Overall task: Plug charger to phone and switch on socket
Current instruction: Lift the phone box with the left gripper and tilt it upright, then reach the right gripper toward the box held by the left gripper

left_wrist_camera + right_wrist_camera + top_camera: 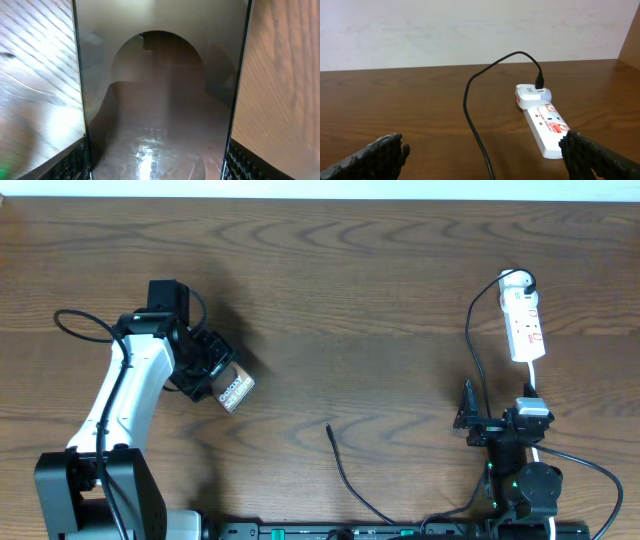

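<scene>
In the overhead view the left jaws cover most of the phone (236, 388), leaving only one end whose lettering is too small to read. From the left wrist its glossy face is a blurred reflection cut off by the bottom edge. The charger (341, 472) cable is lost from sight near the bottom edge of the overhead frame, and the red marks on the socket (524, 320) are too small to read, so its switch position cannot be told.
</scene>
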